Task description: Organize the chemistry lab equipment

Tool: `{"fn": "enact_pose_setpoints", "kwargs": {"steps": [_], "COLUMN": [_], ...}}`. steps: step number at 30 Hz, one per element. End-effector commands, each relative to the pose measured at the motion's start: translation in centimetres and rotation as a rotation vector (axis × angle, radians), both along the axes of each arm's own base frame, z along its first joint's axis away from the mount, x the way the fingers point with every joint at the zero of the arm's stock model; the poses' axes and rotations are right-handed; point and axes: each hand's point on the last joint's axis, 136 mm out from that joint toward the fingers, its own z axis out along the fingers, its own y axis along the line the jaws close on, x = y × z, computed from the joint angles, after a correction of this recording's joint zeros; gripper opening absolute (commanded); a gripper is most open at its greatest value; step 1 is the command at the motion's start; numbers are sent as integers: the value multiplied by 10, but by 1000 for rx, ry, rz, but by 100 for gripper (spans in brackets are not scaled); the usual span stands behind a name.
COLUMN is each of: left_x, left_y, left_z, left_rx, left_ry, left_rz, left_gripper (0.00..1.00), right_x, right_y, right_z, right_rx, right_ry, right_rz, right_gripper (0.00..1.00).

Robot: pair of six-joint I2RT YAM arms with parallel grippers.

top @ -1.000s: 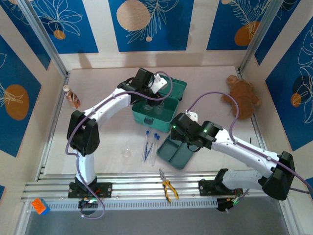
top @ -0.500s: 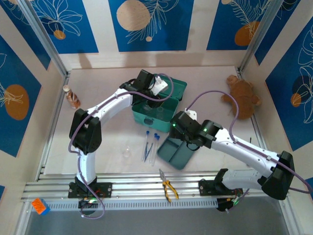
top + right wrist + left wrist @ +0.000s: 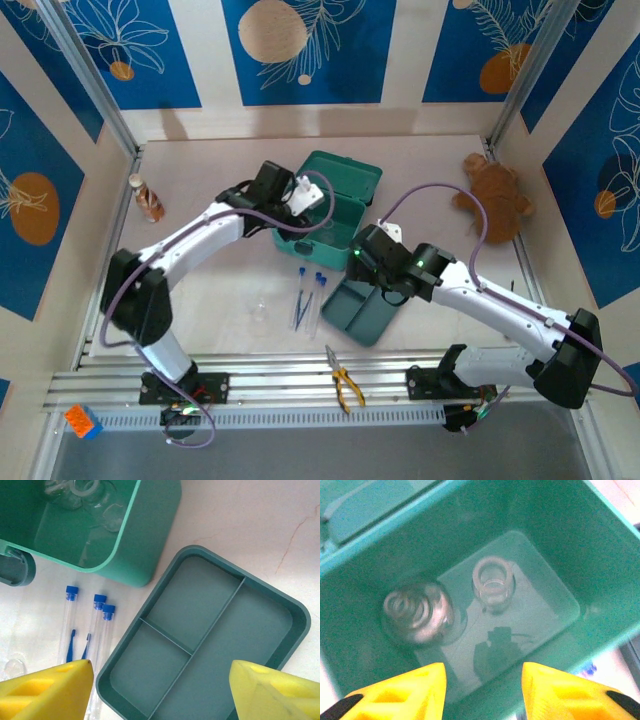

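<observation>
Over the box (image 3: 545,510) storing two flasks (image 3: 417,612), the left pincer (image 3: 482,690) is hovering half-open, empty. The right pincer (image 3: 160,690) is gaping empty above the tray (image 3: 210,595).

Clear, glossy glass flasks (image 3: 417,612) gleam inside a smooth teal plastic box (image 3: 560,525). The divided tray (image 3: 200,605) is darker, matt plastic. Transparent test tubes (image 3: 103,640) carry blue plastic caps. The table (image 3: 240,520) is pale, veined and smooth.

box (image 3: 560,525) open above, flasks (image 3: 417,612) inside
</observation>
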Motion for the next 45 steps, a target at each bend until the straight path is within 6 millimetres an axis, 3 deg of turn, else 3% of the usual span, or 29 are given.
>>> {"fn": "enact_pose_setpoints", "kwargs": {"steps": [1, 5, 11, 17, 25, 33, 42, 45], "left_x": [-13, -41, -108, -142, -148, -156, -133, -137], "left_y": [35, 65, 96, 113, 103, 107, 108, 109], "left_z": [-2, -6, -26, -33, -54, -71, -75, -78], "left_rx": [34, 51, 144, 191, 191, 241, 252, 251], "left_ry": [2, 48, 152, 177, 272, 302, 276, 313], "left_rz": [36, 54, -61, -146, -218, -299, -162, -133], "left_gripper": [44, 46, 49, 57, 59, 60, 62, 62], "right_x": [10, 17, 22, 23, 20, 16, 18, 19], "right_y": [13, 24, 37, 46, 48, 40, 42, 38], "right_z": [15, 19, 17, 13, 11, 6, -6, -8], "right_rx": [20, 21, 27, 34, 31, 26, 39, 32], "right_ry": [-25, -31, -21, -12, -9, -5, 5, 8], "right_rz": [34, 61, 85, 100, 101, 80, 78, 80], "right_gripper": [73, 72, 72, 73, 73, 73, 74, 74]}}
